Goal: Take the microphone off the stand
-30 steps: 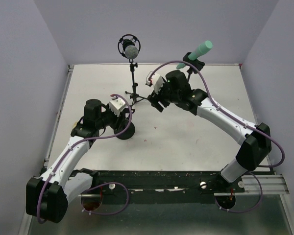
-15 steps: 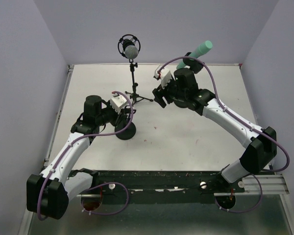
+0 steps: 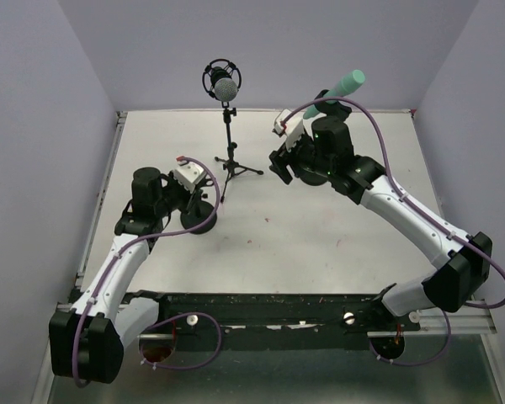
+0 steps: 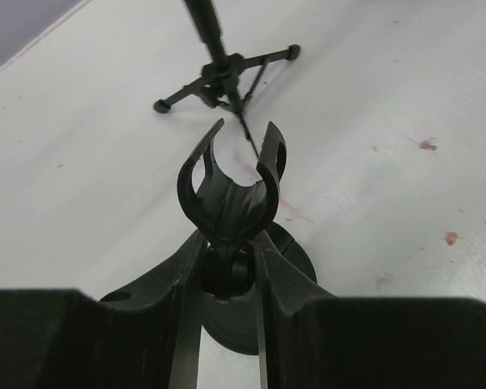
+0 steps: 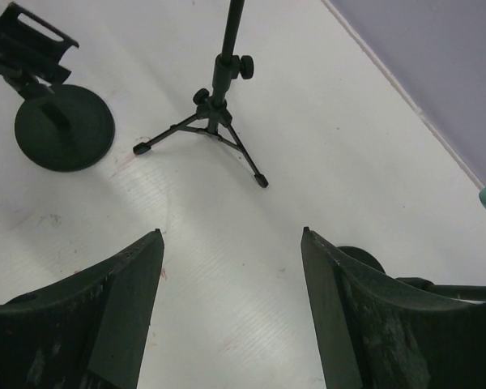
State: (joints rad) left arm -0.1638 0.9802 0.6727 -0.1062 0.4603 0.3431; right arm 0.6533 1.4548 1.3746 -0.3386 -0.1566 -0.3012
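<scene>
The teal microphone sits in its stand at the far right of the table, tilted with its head up and to the right. My right end effector points left, fingers apart. My left end effector is clamped on the empty clip stand.

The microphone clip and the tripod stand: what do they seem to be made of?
The microphone clip is probably black plastic, semi-gloss: its curved prongs show soft highlights and moulded edges. The tripod stand is likely black-painted metal, matte: a thin straight tube and legs, the feet perhaps rubber-tipped.
</scene>
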